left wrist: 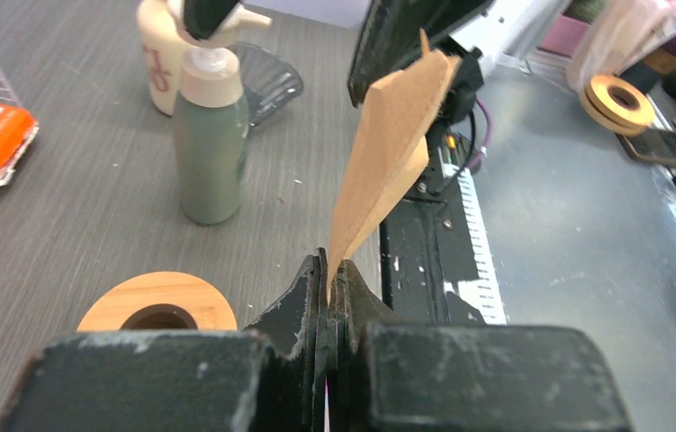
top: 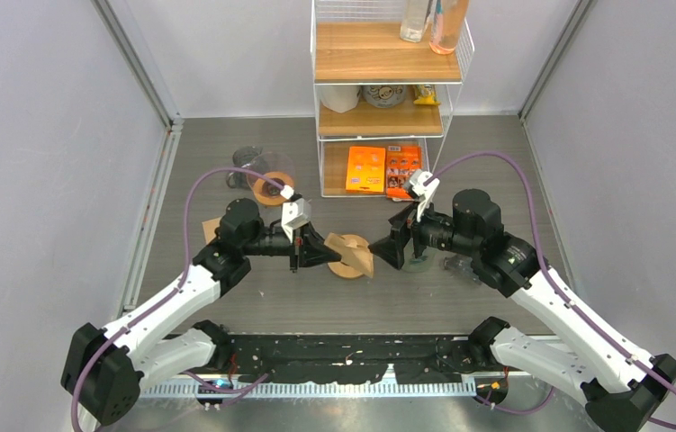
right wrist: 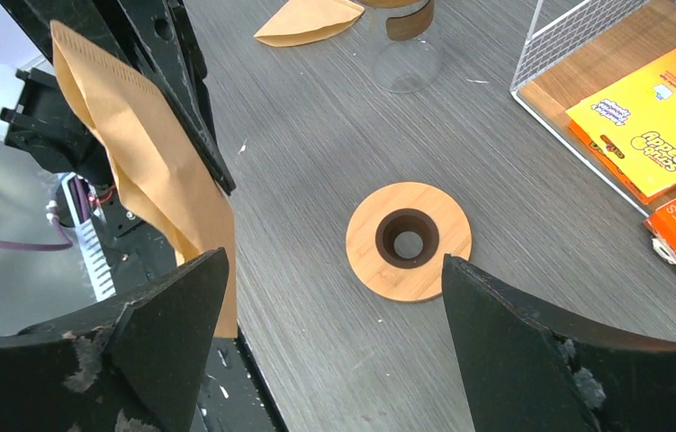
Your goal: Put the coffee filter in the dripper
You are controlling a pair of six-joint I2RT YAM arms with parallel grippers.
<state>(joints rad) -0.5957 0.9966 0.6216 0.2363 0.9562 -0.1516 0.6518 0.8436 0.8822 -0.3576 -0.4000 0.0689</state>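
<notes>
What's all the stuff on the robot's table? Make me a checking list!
Surface: grey wood-grain table, no spills seen.
Job's things: coffee filter, folded, pinched in the left hand; wooden ring flat on the table, nothing in it; glass piece with wooden collar at the far left.
Clutter: green bottle; spare filter lying flat; orange boxes on the rack's bottom shelf.
Hands: left hand shut on the coffee filter; right hand open, holding nothing.
Cables: purple cable loops off each arm, away from the filter.
Surroundings: wire rack with wooden shelves at the back; pale walls.
</notes>
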